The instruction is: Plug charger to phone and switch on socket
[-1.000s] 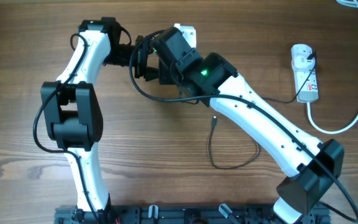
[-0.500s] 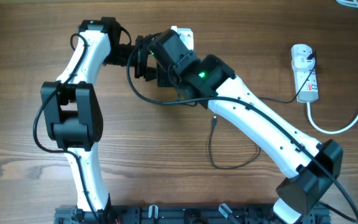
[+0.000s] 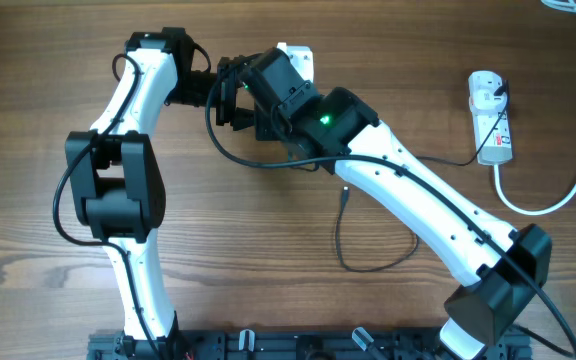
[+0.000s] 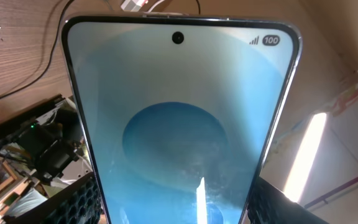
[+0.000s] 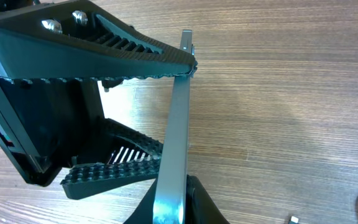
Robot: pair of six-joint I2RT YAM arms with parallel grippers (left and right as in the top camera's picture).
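The phone [image 4: 178,118], its blue screen lit, fills the left wrist view. My left gripper [image 4: 173,202] is shut on its two long sides. In the right wrist view the phone [image 5: 178,112] stands edge-on above the wood, and my right gripper [image 5: 180,210] is shut on its near end. In the overhead view both grippers, left [image 3: 220,95] and right [image 3: 246,98], meet at the table's far middle and hide the phone. The charger cable [image 3: 340,245] loops on the table with its connector tip [image 3: 345,194] lying free. The socket [image 3: 491,118] lies at the far right.
A white cord [image 3: 568,190] curves from the socket round the right edge. The right arm [image 3: 418,200] stretches diagonally over the charger cable. A white piece [image 3: 301,57] shows behind the right wrist. The table is bare wood on the left and at the front.
The right wrist has hardly moved. Since half a second ago nothing has visibly moved.
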